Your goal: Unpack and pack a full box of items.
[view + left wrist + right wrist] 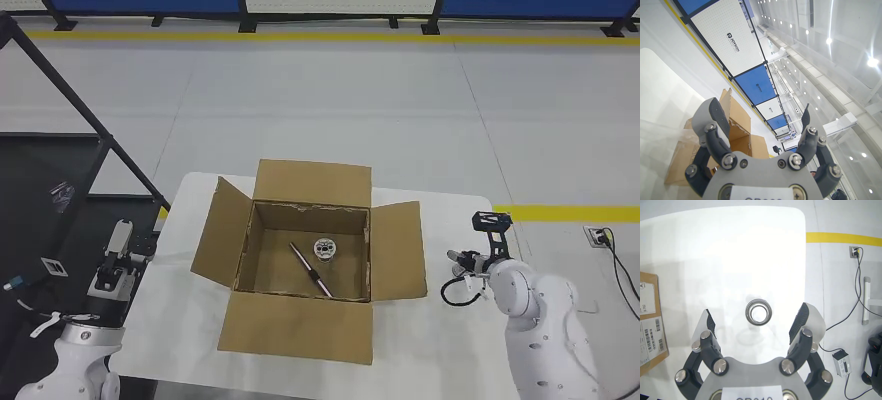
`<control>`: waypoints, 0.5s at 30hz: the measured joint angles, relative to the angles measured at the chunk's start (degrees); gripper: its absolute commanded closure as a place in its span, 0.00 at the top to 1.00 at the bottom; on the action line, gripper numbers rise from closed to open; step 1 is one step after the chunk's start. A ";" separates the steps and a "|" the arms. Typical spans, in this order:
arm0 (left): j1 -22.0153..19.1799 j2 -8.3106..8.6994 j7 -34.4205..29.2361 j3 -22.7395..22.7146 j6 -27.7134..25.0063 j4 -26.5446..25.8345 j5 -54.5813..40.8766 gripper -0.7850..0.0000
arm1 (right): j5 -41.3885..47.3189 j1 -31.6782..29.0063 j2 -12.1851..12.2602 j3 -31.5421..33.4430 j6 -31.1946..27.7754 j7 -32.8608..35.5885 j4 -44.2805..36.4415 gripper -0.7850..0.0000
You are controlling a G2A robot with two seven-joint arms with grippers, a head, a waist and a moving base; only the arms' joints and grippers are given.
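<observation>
clad in smooth white shells along both arms (540, 310). built at the left gripper (761, 111) and right gripper (755, 311) from grey plates (753, 370), black linkages (717, 140), silver screws (728, 161), ribbed black pads (798, 321). tagged with white labels (751, 393); trailed by a black cable (455, 293).

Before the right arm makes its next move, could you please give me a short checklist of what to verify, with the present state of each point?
1. The right end effector is open and empty: ok, its fingers are wide apart.
2. The metal ring is lined up between them: ok, it lies on the table, not held.
3. Height of the right end effector above the metal ring: cannot tell.
4. The box has its flaps folded outward: ok, all four.
5. The box is emptied: not ok, a thin stick and a round item lie inside.
6. The left end effector is open and empty: ok.
</observation>
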 measured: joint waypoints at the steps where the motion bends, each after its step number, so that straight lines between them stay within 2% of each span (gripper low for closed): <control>1: 0.00 0.00 0.00 0.00 0.00 0.00 0.00 1.00 | 0.19 0.06 0.06 0.03 -0.11 0.04 0.54 0.94; 3: 0.00 0.00 0.00 0.00 0.00 0.00 0.00 1.00 | 0.92 0.37 0.15 0.15 -0.18 -0.18 1.97 0.48; 6: 0.00 0.00 0.00 0.00 0.00 0.00 0.00 1.00 | 2.04 1.04 0.31 0.46 -0.39 -1.08 4.21 0.33; 9: 0.00 0.00 0.00 0.00 0.00 0.00 0.00 1.00 | 2.77 1.94 0.51 0.69 -0.63 -1.78 6.34 0.11; 10: 0.00 0.00 0.00 0.00 0.00 0.00 0.00 1.00 | 2.90 2.22 0.57 0.69 -0.71 -1.86 6.89 0.00; 15: 0.00 0.00 0.00 0.00 0.00 0.00 0.00 1.00 | 3.17 3.35 0.85 0.42 -0.48 -2.22 8.35 0.00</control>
